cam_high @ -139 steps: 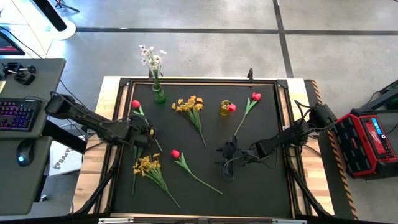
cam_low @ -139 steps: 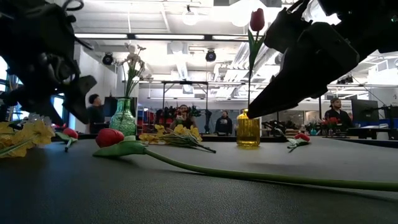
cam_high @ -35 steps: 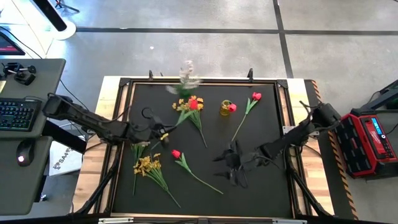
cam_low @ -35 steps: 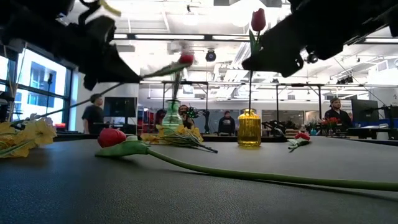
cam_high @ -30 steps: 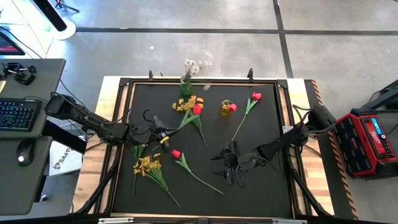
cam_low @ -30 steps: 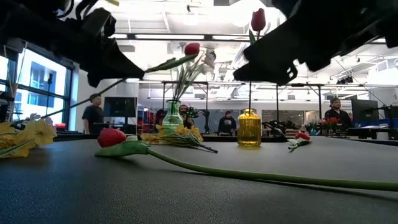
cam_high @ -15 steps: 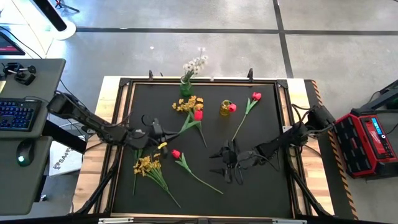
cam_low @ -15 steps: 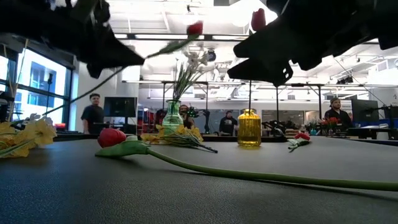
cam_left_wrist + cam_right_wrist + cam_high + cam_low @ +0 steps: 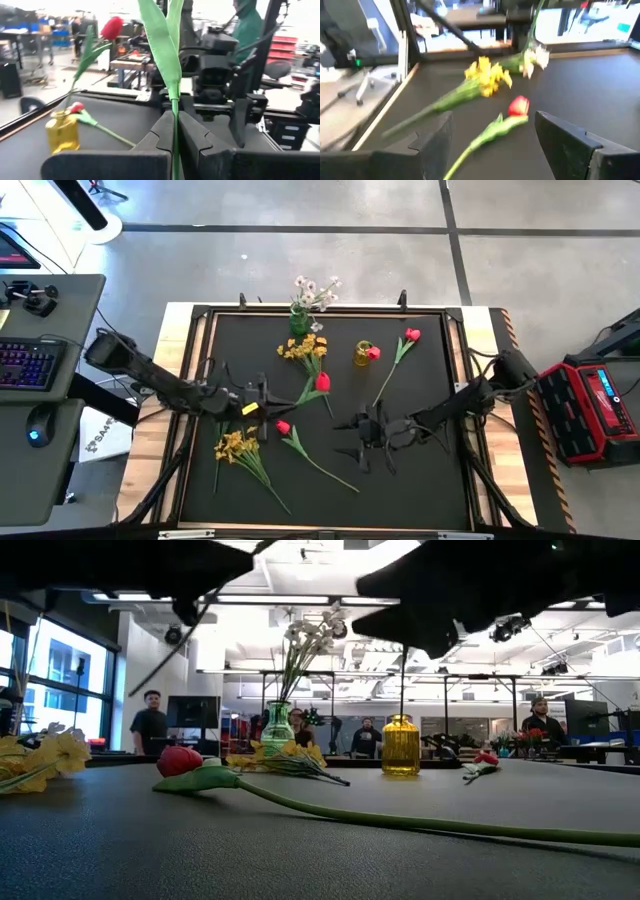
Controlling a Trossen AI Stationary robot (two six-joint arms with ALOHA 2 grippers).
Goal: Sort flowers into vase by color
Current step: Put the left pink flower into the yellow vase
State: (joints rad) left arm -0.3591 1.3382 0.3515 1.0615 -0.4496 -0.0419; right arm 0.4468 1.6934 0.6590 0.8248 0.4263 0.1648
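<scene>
Tulip (image 9: 322, 381) swung inward, left tool (image 9: 268, 396) gripping stem

Sprig (image 9: 312, 288) in vase (image 9: 298, 321) behind daffodils (image 9: 303, 349)

both arms (image 9: 470, 580) mere dark shapes cut off up top at table level, held tulip's (image 9: 112, 26) stem base hidden between fingers

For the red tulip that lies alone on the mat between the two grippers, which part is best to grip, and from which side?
Grip the red tulip on its bare stem, past the leaves and away from the soft head. The stem lies flat and diagonal on the mat, so coming from straight above, fingers across it, seems best. The open right gripper hovers near; the left gripper already holds another tulip.
</scene>
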